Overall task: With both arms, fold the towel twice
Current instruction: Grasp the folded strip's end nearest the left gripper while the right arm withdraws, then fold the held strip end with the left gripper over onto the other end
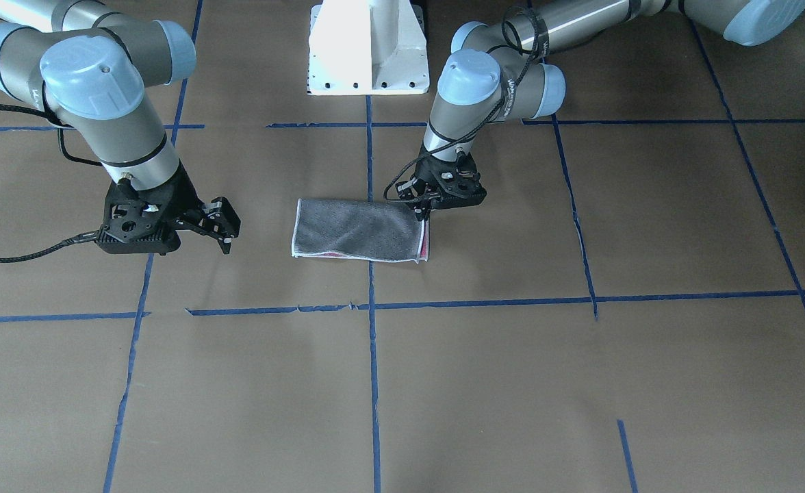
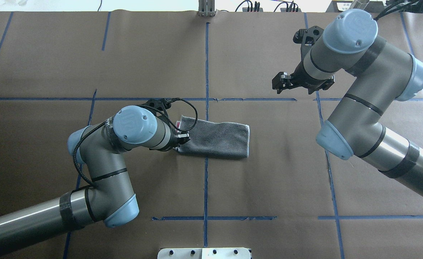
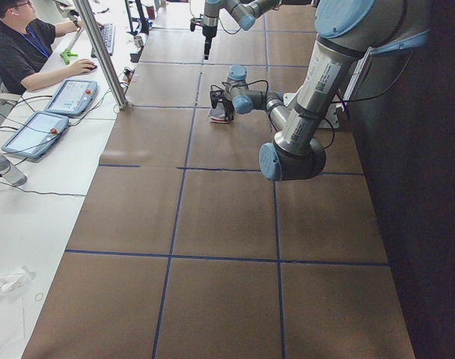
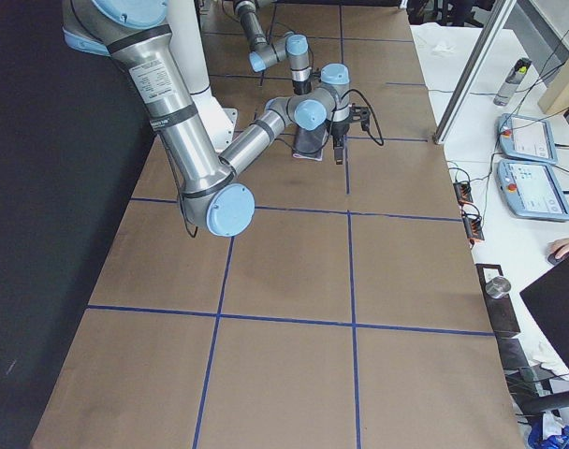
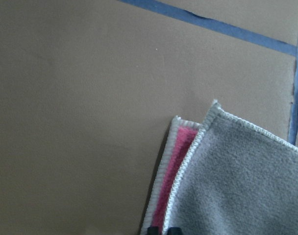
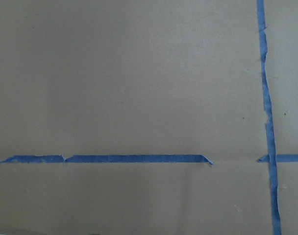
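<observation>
The towel lies folded into a long rectangle at the table's middle, grey face up, with a strip of pink showing at the end by my left arm. It also shows in the overhead view and in the left wrist view. My left gripper is low at that end, its fingertips pinched together on the stitched border. My right gripper is open and empty. It hangs above the bare table well away from the towel's other end, as the overhead view shows.
Brown paper with blue tape lines covers the table. The white pedestal base stands at the robot's side. An operator sits at a side desk with tablets beyond the table's far edge.
</observation>
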Action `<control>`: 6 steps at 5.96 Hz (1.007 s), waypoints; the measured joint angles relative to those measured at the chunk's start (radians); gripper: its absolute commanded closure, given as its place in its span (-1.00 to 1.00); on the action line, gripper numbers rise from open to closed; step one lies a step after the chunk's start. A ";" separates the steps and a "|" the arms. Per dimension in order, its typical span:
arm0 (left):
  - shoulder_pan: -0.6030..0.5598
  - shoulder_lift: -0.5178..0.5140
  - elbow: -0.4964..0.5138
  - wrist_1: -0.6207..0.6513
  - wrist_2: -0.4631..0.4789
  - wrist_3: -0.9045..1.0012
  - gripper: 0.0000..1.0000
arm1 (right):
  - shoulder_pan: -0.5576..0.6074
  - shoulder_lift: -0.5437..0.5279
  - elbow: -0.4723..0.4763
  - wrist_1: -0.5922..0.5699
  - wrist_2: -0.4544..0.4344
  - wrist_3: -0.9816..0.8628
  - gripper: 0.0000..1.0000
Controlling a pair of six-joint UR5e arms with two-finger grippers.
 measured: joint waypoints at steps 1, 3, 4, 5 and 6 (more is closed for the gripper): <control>0.000 0.001 -0.005 0.004 -0.001 0.000 1.00 | 0.000 0.000 0.000 0.000 0.000 0.000 -1.00; -0.017 0.007 -0.017 0.007 0.003 0.003 1.00 | 0.000 0.000 0.001 0.000 0.002 -0.001 -1.00; -0.036 0.034 -0.048 0.009 0.003 0.007 1.00 | 0.001 0.000 0.001 0.000 0.003 -0.002 -1.00; -0.053 0.084 -0.095 0.010 0.004 0.011 1.00 | 0.001 0.000 0.003 0.000 0.004 -0.002 -1.00; -0.062 0.122 -0.130 0.011 0.005 0.011 1.00 | 0.001 0.000 0.004 0.000 0.004 -0.002 -1.00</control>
